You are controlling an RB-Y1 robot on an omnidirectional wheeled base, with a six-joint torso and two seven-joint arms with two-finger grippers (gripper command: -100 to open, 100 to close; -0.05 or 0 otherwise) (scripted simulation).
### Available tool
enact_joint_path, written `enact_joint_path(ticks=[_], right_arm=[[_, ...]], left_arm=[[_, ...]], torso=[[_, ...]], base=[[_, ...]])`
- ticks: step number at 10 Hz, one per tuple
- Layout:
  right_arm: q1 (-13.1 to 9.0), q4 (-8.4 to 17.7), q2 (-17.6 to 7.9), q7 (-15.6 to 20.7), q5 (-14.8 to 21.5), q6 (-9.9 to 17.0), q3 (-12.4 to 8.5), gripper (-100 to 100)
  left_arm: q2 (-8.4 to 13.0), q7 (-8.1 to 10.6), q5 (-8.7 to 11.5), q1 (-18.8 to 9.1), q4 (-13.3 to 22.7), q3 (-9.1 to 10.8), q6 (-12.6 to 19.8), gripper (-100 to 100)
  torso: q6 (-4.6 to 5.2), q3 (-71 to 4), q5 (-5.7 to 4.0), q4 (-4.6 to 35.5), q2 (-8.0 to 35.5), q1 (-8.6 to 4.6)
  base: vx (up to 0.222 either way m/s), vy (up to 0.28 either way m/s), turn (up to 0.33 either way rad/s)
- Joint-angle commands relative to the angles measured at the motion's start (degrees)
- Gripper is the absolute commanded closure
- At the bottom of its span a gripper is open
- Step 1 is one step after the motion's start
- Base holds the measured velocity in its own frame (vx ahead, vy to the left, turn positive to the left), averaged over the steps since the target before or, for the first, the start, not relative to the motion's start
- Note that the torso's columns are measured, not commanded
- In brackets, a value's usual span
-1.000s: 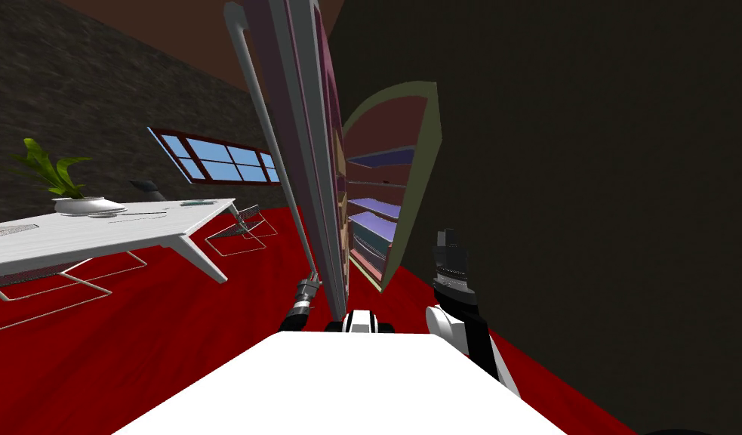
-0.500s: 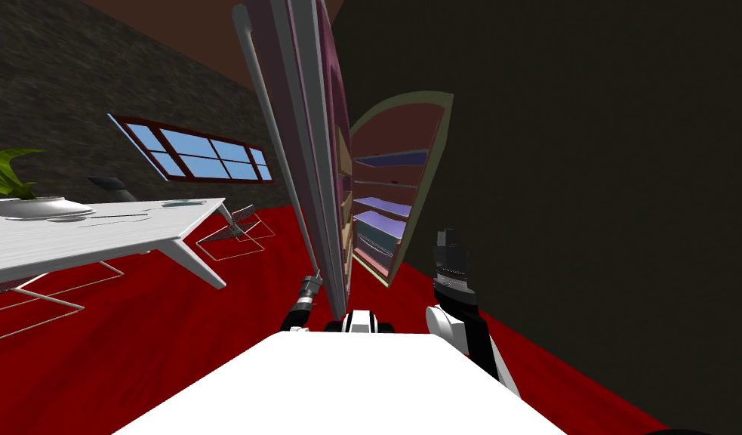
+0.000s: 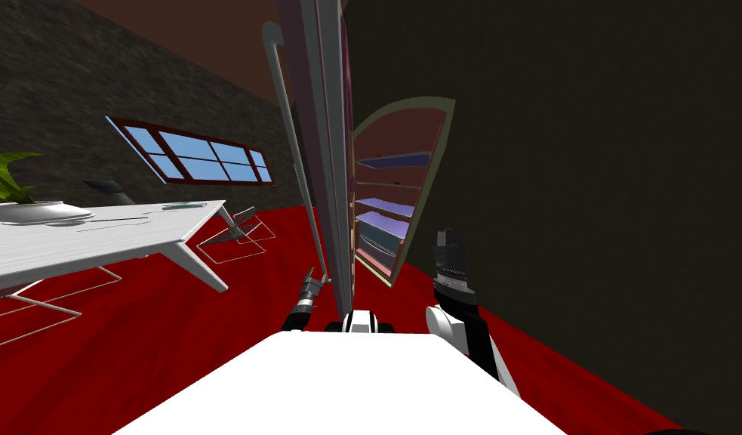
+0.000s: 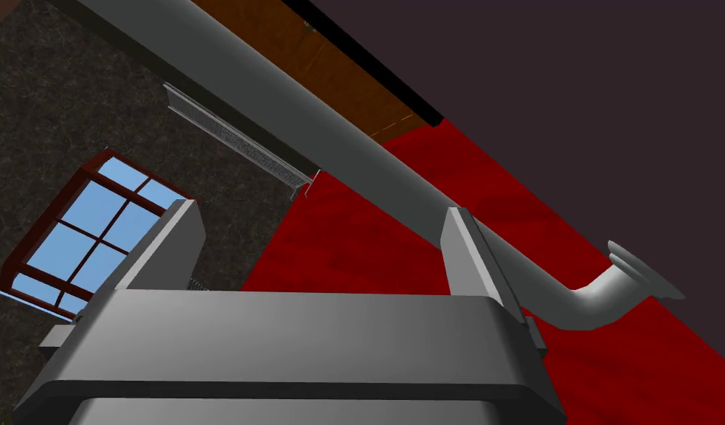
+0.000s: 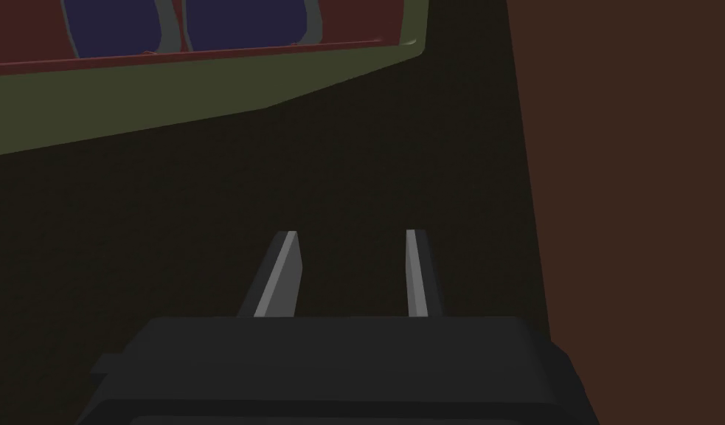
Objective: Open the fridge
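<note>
The fridge door (image 3: pixel 325 151) stands swung out and shows edge-on, its long grey handle (image 3: pixel 290 136) on the side facing the table. Behind it the fridge's inside (image 3: pixel 395 196) shows several shelves. My left gripper (image 3: pixel 314 278) is at the handle's lower end. In the left wrist view it (image 4: pixel 318 218) is open wide; the handle bar (image 4: pixel 338 140) runs slantwise past the fingertips and behind one finger (image 4: pixel 464 243), with neither finger pressing it. My right gripper (image 3: pixel 446 240) hangs to the right of the fridge, open (image 5: pixel 353 236) and holding nothing.
A white table (image 3: pixel 135 234) with a potted plant (image 3: pixel 29 208) stands to my left, with wire-frame chairs (image 3: pixel 237 226) around it. A window (image 3: pixel 195 155) sits in the dark stone wall. The floor (image 3: pixel 173 340) is red. A dark wall (image 3: pixel 588 189) rises on the right.
My head view turned at first, sliding the table and window leftward. Since then the door's edge and handle have swung to the right while the room stayed put. My right arm is unmoved.
</note>
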Motion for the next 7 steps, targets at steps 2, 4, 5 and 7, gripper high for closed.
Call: enact_joint_path(ticks=[2, 4, 5, 7], right_arm=[[0.0, 0.0, 0.0, 0.0, 0.0, 0.0, 0.0, 0], [0.0, 0.0, 0.0, 0.0, 0.0, 0.0, 0.0, 0], [0.0, 0.0, 0.0, 0.0, 0.0, 0.0, 0.0, 0], [0.0, 0.0, 0.0, 0.0, 0.0, 0.0, 0.0, 0]], left_arm=[[1.1, 1.14, -0.4, -0.3, -0.2, -1.31, 0.2, 100], [1.9, 1.90, -0.7, -0.5, -0.4, -2.18, 0.3, 100], [2.2, 2.28, -0.8, -0.6, -0.4, -2.61, 0.3, 100], [3.3, 3.43, -1.3, -0.9, -0.7, -3.90, 0.5, 100]], torso=[[-0.08, 0.2, 0.09, 0.1, 0.4, 0.64], [-0.14, 0.2, 0.14, 0.1, 0.3, 0.69], [-0.13, 0.1, 0.05, 0.0, 0.2, 0.27], [0.05, 0.1, 0.01, 0.0, 0.2, 0.00]], base=[[-0.023, 0.216, -0.119], [-0.004, 0.314, -0.090], [-0.001, 0.264, -0.085], [0.003, 0.299, -0.140]])
